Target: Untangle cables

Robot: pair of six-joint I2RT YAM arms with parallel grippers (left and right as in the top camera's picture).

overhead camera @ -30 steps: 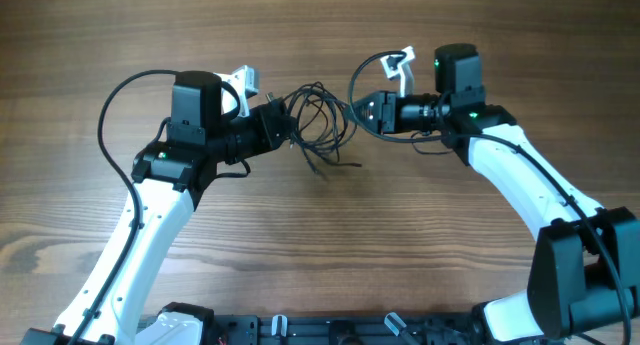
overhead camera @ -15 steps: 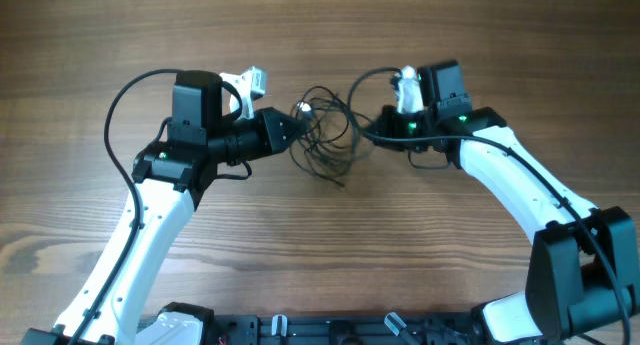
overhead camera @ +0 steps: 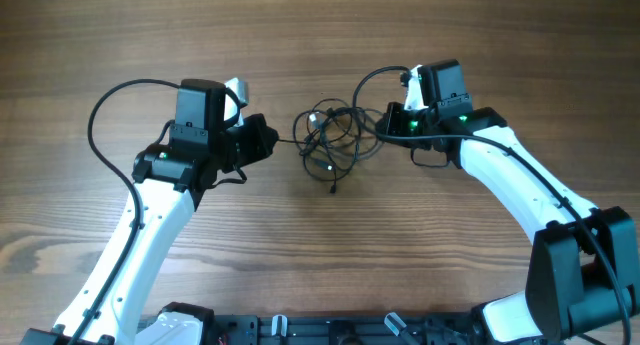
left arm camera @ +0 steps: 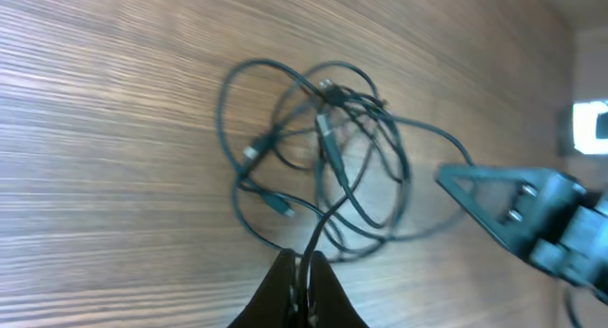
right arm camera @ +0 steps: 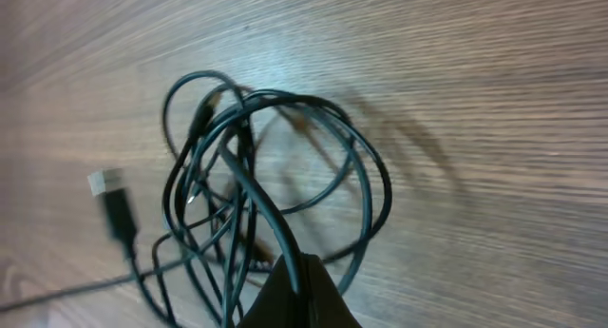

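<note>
My left end effector (left arm camera: pixel 302 292) and right end effector (right arm camera: pixel 298 288) are each clamped on a strand of the cables (overhead camera: pixel 330 147), toward the middle of the tabletop. Probably light, floppy, snag-prone; I'd grip near plug ends (right arm camera: pixel 116 206).

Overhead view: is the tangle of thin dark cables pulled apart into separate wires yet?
No, the thin dark cables lie as one bundle of crossing, overlapping loops on the wooden table.
</note>
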